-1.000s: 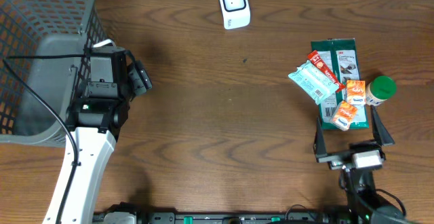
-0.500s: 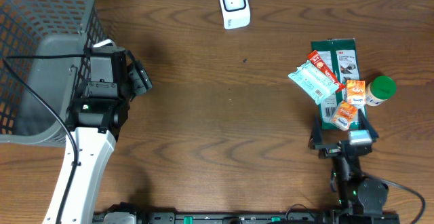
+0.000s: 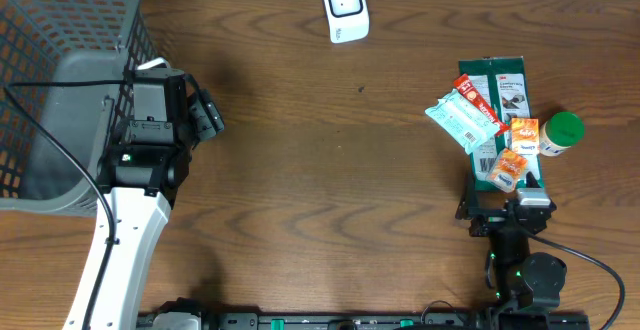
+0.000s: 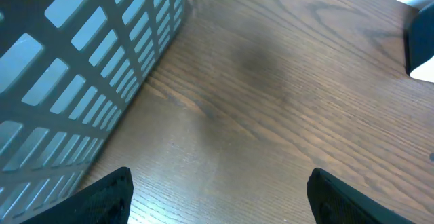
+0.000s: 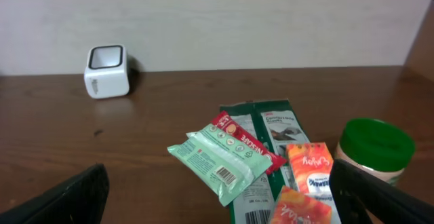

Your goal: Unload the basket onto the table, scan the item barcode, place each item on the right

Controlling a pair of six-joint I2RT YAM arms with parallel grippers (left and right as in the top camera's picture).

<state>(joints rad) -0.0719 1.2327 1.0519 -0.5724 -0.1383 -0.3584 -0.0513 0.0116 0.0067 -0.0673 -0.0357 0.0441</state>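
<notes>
The task has barely begun: nothing is held and nothing has been brought to the white box-shaped barcode scanner (image 3: 345, 8), which stands alone at the far edge of the brown wooden table (image 3: 330, 170), well apart from the goods.

The items to scan lie in a loose pile on the right side. A flat dark green packet (image 5: 272, 125) is at the bottom, and a pale green plastic wipes packet (image 5: 220, 157) lies across its left edge with a red sachet (image 5: 241, 140) tucked against it. Two small orange cartons (image 5: 310, 170) rest on the dark packet's right side, and a green-lidded round jar (image 5: 376, 146) stands just beside them. A printed barcode faces up on the pale green packet, and another shows at the near end of the dark one.

The right gripper (image 3: 503, 192) hovers at the near end of the pile, fingers spread wide and closed on nothing. The left gripper (image 4: 220, 198) hangs over bare wood beside the grey plastic mesh basket (image 4: 74, 81), its fingers also spread and empty.

Everything is left to do, as I judge it: choose one item, grasp it, carry it to the scanner and turn its barcode towards the window. Which item the right arm is going for cannot be told
</notes>
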